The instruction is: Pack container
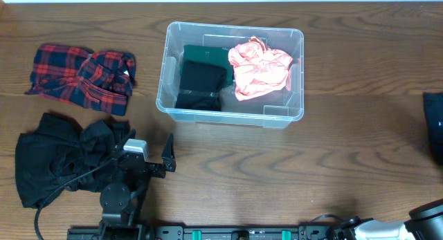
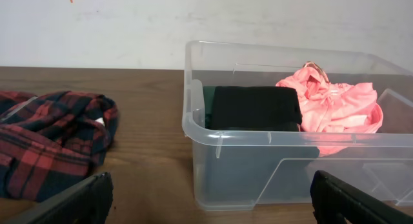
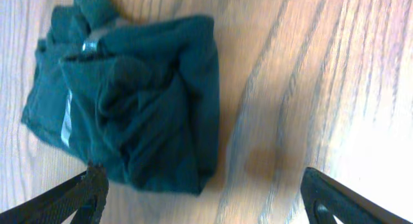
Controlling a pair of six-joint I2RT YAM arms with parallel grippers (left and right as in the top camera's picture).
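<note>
— Claw check: how's the left claw (image 1: 149, 146)?
— Fingers spread apart, gripping nothing. So is the right claw (image 3: 205, 182), above a crumpled dark teal cloth (image 3: 135, 101).
— And the clear rectangular plastic container (image 1: 228, 116)?
— At twelve o'clock on the wooden table (image 1: 346, 157), upright, thick-rimmed, with rounded corners. Inside are a crumpled pink garment (image 1: 259, 70) at three o'clock, a folded black garment (image 1: 201, 84) at eight and dark green fabric (image 1: 205, 54) at eleven.

The left gripper (image 2: 210, 199) has its jaws spread wide, one fingertip low at each side of the view. Straight ahead between them the clear container (image 2: 258, 166) stands on the wooden table (image 2: 151, 162). It holds a folded black cloth (image 2: 255, 108) and, toward the right jaw, a crumpled pink garment (image 2: 339, 108). Beyond the left jaw lies a red plaid shirt (image 2: 51, 143).
</note>
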